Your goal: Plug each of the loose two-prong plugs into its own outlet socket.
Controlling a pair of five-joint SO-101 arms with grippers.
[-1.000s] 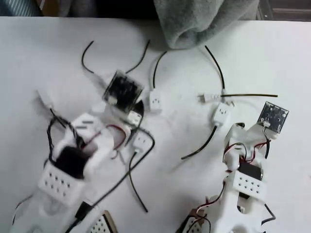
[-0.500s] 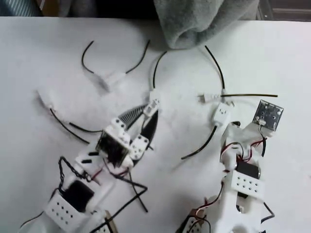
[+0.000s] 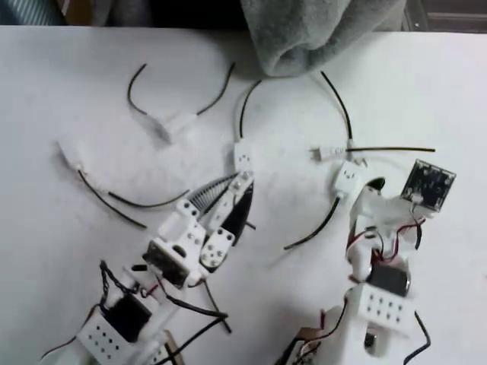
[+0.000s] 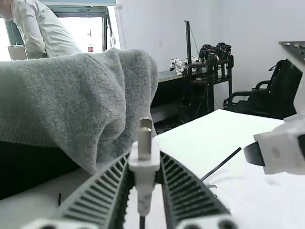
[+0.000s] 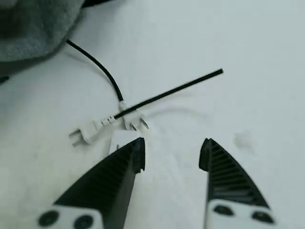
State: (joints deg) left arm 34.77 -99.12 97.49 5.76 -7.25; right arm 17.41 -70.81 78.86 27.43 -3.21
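Note:
My left gripper (image 3: pixel 242 181) is shut on a white two-prong plug (image 4: pixel 144 164), whose prongs stick out past the fingertips. In the high view it sits just short of a white socket (image 3: pixel 243 157) at the table's centre. My right gripper (image 5: pixel 171 148) stands open over bare table, beside another white socket (image 3: pixel 348 176) that one of its fingers (image 5: pixel 125 164) partly hides. Just beyond it lie two loose plugs (image 5: pixel 90 131) (image 5: pixel 136 122) with black cords. Another loose plug (image 3: pixel 72 156) lies at the far left.
A grey towel (image 3: pixel 319 30) hangs over the table's back edge. A plug and socket pair (image 3: pixel 173 124) with two curved cords lies at the back left. A loose black cord (image 3: pixel 312 226) runs between the arms. The right arm's white body (image 4: pixel 281 150) stands close beside my left gripper.
The left arm has drawn back toward the near edge and swung right, bringing its plug in front of the centre socket. The right arm has barely shifted.

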